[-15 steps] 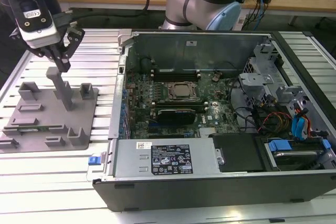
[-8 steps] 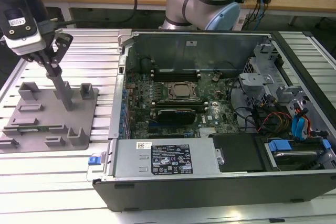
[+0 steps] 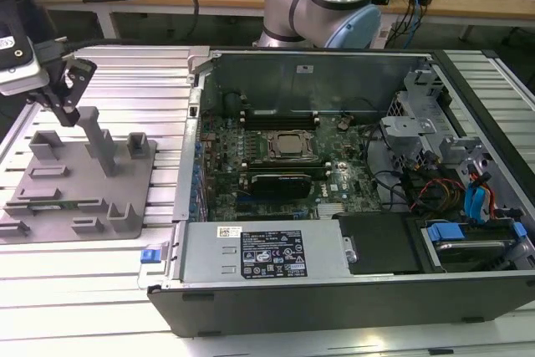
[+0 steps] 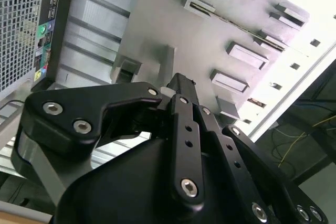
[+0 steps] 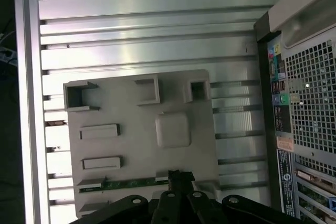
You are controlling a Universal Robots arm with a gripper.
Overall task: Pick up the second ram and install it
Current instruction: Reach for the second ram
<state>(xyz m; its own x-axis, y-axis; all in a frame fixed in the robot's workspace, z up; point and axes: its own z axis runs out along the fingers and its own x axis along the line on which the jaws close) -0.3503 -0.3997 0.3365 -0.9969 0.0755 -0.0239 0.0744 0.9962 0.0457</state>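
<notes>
Jaws: I read the gripper's (image 5: 180, 176) jaws as pressed together at the tips.
Second ram: the second ram (image 5: 131, 183) lies in a long slot along one edge of the grey fixture plate (image 5: 136, 148).
Ram to jaws: in the first wrist view the jaw tips line up over one end of it. In the exterior view the gripper (image 3: 68, 104) hangs above the plate, clear of it.
Plate: it rests on the ribbed tabletop (image 3: 125, 73), just beside the open computer case (image 3: 201, 265).
</notes>
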